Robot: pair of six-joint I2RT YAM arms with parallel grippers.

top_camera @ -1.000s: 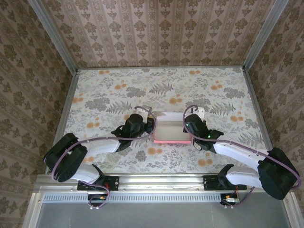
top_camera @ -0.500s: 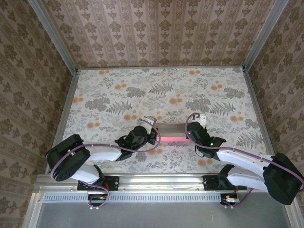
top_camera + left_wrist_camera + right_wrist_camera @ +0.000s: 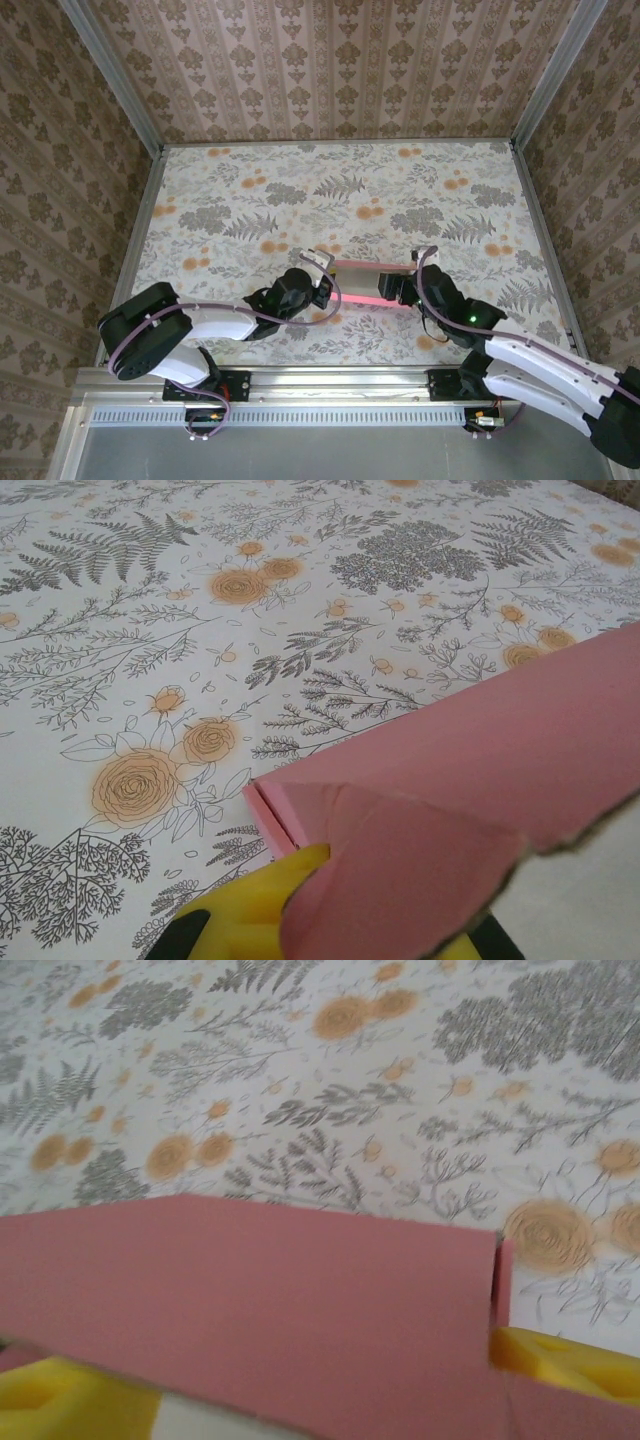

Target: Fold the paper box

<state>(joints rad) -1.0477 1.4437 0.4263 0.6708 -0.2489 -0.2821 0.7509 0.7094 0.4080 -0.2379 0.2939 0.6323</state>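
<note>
Pink paper box (image 3: 365, 282) on floral table (image 3: 250, 195); left hand (image 3: 324, 287) clamped on it, right hand (image 3: 394, 290) spread apart

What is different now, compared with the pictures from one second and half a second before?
The box stood open with its pale inside showing. Its lid is not folded down yet, and the pale inside still shows between the pink edges. The right claw has opened, and its arm drew back toward the near right. The left claw stayed shut on the box's left end, and the box kept about the same place on the table.
</note>
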